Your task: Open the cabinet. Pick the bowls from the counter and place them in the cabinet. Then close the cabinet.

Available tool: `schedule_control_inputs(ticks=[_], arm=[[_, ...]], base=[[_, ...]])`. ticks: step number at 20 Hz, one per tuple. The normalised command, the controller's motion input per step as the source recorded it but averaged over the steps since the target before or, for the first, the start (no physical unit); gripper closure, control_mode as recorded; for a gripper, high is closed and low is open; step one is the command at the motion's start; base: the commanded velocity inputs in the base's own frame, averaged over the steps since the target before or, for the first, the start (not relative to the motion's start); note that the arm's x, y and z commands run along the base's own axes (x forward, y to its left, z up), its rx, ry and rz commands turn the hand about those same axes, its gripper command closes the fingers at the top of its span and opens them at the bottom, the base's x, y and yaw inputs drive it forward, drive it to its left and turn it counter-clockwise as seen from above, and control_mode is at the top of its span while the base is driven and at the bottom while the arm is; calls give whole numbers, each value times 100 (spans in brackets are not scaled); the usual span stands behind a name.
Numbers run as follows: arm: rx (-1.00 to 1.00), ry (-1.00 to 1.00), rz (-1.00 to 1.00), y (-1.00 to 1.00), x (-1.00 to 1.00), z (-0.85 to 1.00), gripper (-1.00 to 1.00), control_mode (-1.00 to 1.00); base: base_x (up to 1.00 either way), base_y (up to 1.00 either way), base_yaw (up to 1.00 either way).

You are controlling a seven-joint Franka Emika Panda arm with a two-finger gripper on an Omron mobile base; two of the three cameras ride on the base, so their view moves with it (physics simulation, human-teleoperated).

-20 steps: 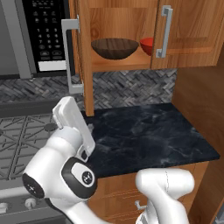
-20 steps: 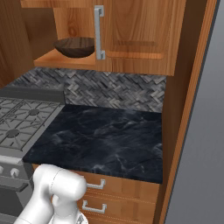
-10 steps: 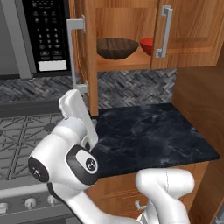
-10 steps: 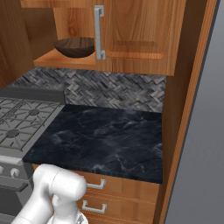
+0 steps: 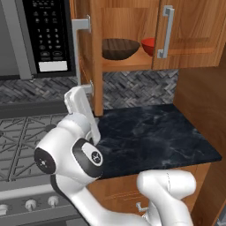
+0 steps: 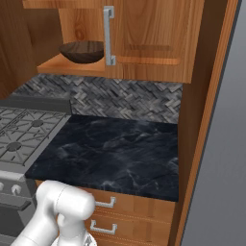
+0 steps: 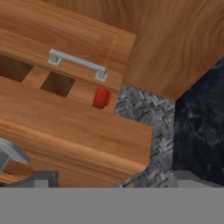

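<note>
The cabinet [image 5: 194, 26] has its left door [image 5: 96, 66] swung open edge-on, while its right door [image 6: 144, 33] is shut. On the shelf inside sit the dark brown wood-grain bowl [image 5: 120, 47] [image 6: 82, 51] and, to its right, the red bowl [image 5: 148, 45] [image 7: 101, 97], partly behind the right door. My gripper [image 5: 80, 93] [image 7: 116, 181] is open, raised just left of the open door's lower end, by its grey bar handle [image 5: 81, 26]. Nothing is between the fingers. The dark marbled counter [image 5: 150, 132] [image 6: 120, 149] lies below.
A black microwave [image 5: 39, 35] hangs left of the cabinet, above a grey gas stove [image 5: 22, 137] [image 6: 24, 134]. A wooden side wall [image 5: 201, 101] bounds the counter on the right. Drawers with small handles [image 6: 103, 202] sit under the counter.
My hand has risen a little and moved right, closer to the open door's lower edge. Both bowls and the right door have stayed as they were; the left door has swung a little toward closed.
</note>
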Motion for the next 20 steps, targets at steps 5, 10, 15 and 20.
schedule_control_inputs(ticks=[5, 10, 15, 20], arm=[[12, 0, -2, -71, 62, -23, -100, -100], [10, 1, 0, -70, 80, -15, -100, -100], [9, 1, 0, -60, 93, -9, -100, -100], [12, 4, -1, -44, 100, -6, -100, -100]], base=[[0, 0, 0], [0, 0, 0], [0, 0, 0], [0, 0, 0]])
